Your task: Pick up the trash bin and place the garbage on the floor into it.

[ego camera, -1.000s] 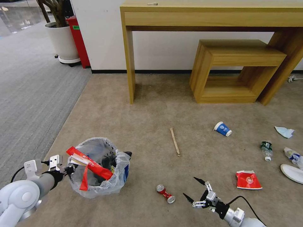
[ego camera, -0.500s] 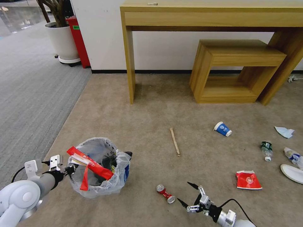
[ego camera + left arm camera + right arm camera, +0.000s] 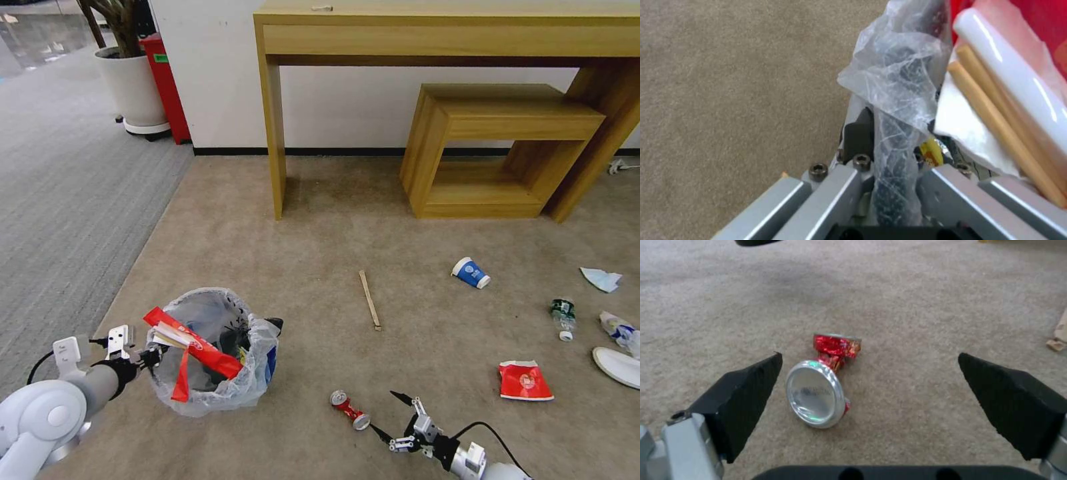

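Right wrist view showed the crushed can (image 3: 824, 386) lying on the floor (image 3: 916, 306) just ahead of the wide-open, empty right pincer (image 3: 871, 396), nearer one black tip, its long axis pointing away from the wrist. It was red, pinched at the waist, its silver end facing the camera. The left pincer (image 3: 143, 358) was clamped on the rim of the trash bin (image 3: 210, 390).

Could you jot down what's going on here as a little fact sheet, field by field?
Left gripper: shut on the trash bin's rim
Right gripper: open, low over the floor, beside the crushed can
In bin: long red wrapper
On floor: wooden stick, paper cup, small bottle, flat red wrapper
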`<state>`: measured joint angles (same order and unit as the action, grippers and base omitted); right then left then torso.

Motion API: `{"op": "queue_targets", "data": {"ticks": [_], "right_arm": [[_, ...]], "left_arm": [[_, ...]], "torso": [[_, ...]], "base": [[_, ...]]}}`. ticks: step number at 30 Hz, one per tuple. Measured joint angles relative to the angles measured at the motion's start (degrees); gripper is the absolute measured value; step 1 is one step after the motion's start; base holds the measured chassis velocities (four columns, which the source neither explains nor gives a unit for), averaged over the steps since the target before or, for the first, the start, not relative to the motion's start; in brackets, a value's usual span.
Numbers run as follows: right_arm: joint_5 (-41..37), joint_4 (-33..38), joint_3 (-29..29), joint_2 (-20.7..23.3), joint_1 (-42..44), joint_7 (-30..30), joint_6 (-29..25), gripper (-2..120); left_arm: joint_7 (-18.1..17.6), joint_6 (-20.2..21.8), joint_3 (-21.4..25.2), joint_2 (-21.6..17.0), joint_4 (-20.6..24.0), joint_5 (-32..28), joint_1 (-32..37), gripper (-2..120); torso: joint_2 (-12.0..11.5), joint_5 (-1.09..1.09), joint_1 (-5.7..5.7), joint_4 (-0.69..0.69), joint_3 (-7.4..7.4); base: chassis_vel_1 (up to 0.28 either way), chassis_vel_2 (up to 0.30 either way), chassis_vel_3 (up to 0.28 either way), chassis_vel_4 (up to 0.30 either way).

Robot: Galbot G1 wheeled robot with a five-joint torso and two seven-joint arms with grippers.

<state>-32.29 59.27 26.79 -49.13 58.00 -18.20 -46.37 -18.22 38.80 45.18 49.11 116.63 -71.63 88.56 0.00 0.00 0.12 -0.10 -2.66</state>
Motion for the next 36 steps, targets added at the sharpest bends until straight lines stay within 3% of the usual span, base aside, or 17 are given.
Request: {"op": "queue_targets", "data": {"ticks": [16,36], "right_arm": [[-1.24,-4.57,5.98,-3.77,-4.11,-1.55,0.0,99],[-2.94,-8.51,7.48,-5.8,-5.1,-6.19,0.0,98]], "left_arm": [[0.02,0.0,-0.26,0.31,0.11,-0.1,-0.51,0],[0.06,-0.02,-0.64,0.62,0.13,-0.34,-0.78,0]], "torso": [[0.0,0.0,0.0,0.0,0.0],[0.0,0.0,0.0,0.0,0.0]], "base": [[0.0,0.0,0.0,0.0],[0.0,0.0,0.0,0.0]]}}
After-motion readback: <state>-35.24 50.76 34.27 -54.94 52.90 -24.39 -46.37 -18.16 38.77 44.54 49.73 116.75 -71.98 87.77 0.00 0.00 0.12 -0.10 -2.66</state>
